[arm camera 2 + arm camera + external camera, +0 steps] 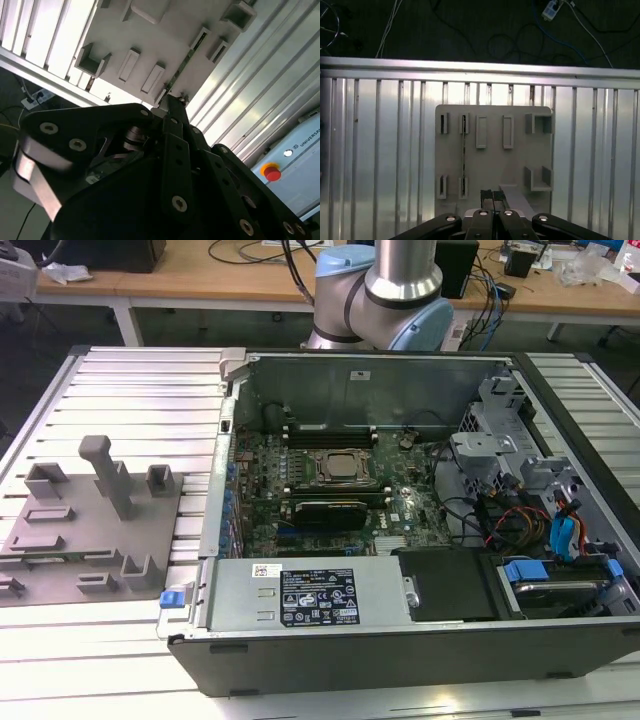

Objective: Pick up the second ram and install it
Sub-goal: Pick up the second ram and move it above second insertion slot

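Exterior view: a silver-and-blue robot arm (385,285) rises behind an open dark-grey computer case (380,665) that lies on a ribbed aluminium table (130,390). The green motherboard (410,505) faces up, with a square metal CPU socket (335,467) mid-board. A flat grey plastic fixture plate (60,555) sits on the table, on the exterior view's left of the case. It carries an upright grey post (100,470) and small blocks.

First wrist view: straight down onto the fixture plate (490,165). The second ram (463,155), a long thin dark green-black memory stick, stands on edge in the plate. Each end sits between a pair of small grey slot blocks. The black gripper (493,194) is over the plate. Its fingers (487,196) are pressed together with nothing between them. The ram is off to one side of the fingertips, parallel to the seam between them, apart and untouched. The grey post (512,197) is just beside the fingers on the other side.

Second wrist view: looks along the gripper (172,102) body toward the fixture plate (165,30). The ram (187,60) shows as a thin edge running away from the fingertips across the plate. Its near end looks close to the tip, but I can't tell the gap from this angle. There is a round red button (271,172) on a light housing beyond the table.
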`<state>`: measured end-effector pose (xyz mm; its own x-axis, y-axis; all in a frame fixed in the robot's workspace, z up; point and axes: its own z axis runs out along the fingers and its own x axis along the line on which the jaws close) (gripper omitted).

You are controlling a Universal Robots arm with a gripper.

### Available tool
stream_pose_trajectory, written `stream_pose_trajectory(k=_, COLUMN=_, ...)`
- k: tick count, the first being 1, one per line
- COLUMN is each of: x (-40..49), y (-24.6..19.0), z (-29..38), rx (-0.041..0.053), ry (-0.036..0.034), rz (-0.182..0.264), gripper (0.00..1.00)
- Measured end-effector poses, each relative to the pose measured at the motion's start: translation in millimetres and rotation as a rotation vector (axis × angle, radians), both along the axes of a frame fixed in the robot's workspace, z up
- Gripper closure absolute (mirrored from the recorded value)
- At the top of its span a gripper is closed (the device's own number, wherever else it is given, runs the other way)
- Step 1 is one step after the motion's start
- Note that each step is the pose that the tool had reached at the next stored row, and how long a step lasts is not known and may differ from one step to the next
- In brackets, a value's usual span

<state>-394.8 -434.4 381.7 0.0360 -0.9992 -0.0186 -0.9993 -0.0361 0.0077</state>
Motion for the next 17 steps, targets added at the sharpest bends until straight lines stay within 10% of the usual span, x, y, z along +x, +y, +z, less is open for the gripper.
stream_pose_trajectory(k=6, x=0.0, y=0.0, z=0.0, rx=0.0, ry=-0.0001, rz=0.001, gripper=0.7)
stream_pose_trajectory(k=11, x=0.0, y=0.0, z=-0.4, rx=-0.0004, ry=0.0, rz=-0.093, gripper=0.7)
stream_pose_trajectory(k=17, x=0.0, y=-4.2, z=-2.4, rx=-0.0003, ry=-0.0001, rz=-0.098, gripper=0.7)
